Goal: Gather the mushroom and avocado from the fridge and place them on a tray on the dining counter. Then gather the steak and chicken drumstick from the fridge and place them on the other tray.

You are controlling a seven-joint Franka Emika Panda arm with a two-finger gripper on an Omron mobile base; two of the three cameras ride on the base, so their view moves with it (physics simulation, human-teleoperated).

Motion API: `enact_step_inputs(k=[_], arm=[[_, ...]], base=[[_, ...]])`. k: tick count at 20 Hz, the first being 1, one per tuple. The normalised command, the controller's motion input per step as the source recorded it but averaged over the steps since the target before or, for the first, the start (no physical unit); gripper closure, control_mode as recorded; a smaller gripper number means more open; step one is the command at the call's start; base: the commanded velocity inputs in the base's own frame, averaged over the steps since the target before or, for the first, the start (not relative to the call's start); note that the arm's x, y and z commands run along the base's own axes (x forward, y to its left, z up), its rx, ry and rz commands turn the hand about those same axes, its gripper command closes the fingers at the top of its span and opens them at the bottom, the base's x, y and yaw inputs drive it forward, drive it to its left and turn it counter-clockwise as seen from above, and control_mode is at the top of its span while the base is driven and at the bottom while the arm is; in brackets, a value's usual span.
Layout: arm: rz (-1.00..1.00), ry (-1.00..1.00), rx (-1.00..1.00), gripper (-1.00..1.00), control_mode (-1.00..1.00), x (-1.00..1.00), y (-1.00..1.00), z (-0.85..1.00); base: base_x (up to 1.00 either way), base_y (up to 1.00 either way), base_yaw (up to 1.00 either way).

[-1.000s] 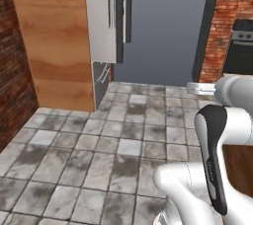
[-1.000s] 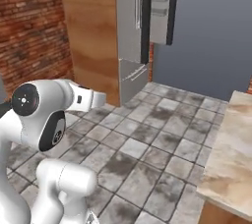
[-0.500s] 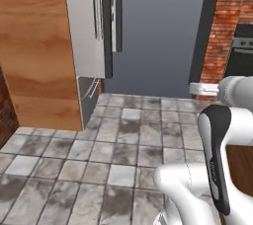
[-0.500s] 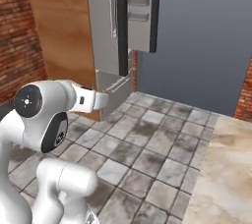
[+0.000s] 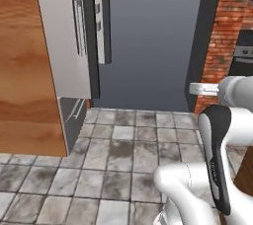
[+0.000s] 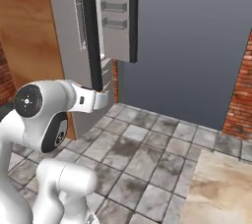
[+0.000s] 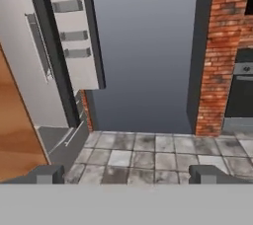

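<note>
Plainly the gripper (image 7: 126, 173) gapes wide — empty — facing the fridge (image 7: 59, 61).

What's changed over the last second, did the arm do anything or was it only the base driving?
Only the base moved: both base views drew closer to the fridge, which now looms larger, its door hanging open with shelves showing. The wooden panel slid off to the left. The arm kept its folded pose, and the pincer stayed open and empty.
</note>
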Motion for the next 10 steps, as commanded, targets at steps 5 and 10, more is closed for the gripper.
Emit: enact_step_inputs(k=[5, 10], arm=[[0.0, 0.0, 0.0, -1.0, 1.0, 0.0, 0.0, 0.0], [0.0, 0.0, 0.0, -1.0, 1.0, 0.0, 0.0, 0.0]], base=[[1.0, -0.19, 0.0], [1.0, -0.25, 0.11]])
